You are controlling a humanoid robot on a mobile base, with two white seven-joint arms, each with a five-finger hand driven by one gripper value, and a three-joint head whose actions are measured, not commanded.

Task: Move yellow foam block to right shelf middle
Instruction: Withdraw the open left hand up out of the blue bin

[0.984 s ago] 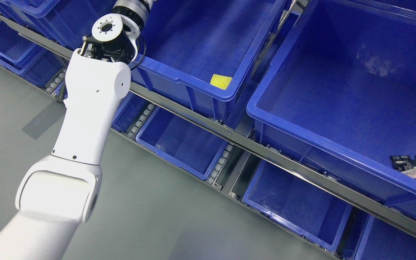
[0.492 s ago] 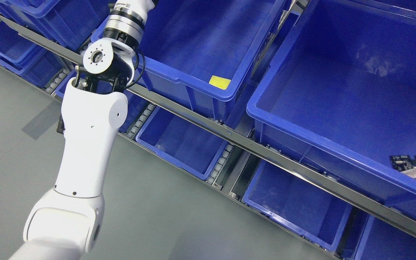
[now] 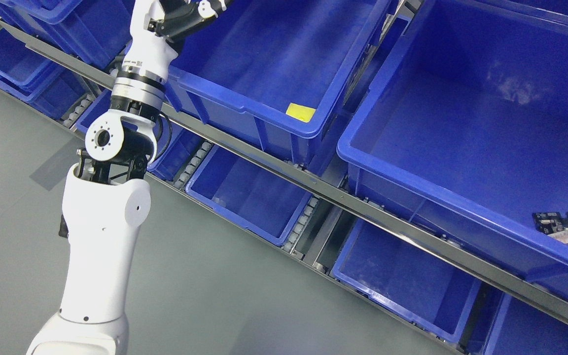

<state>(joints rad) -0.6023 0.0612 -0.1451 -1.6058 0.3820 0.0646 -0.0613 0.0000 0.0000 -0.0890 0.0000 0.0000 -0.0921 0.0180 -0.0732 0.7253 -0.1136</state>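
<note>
The yellow foam block [image 3: 301, 112] lies flat in the front right corner of a blue bin [image 3: 244, 106] on the middle shelf level. My left arm [image 3: 104, 217] rises from the lower left, along the bin's left rim. Only the wrist and base of the left hand [image 3: 193, 12] show at the top edge, above the bin's left side and well left of the block. The rest of the hand is cut off by the frame. The right arm is out of view.
A larger blue bin [image 3: 412, 195] stands to the right on the same level, with a dark circuit board [image 3: 560, 230] in its near right corner. Lower-level blue bins [image 3: 244, 195] sit below a grey shelf rail [image 3: 343, 199]. Grey floor lies at the lower left.
My left arm has drawn down and to the left: the elbow joint dropped along the bin's left side, and the forearm and wrist now show. The yellow block has not moved.
</note>
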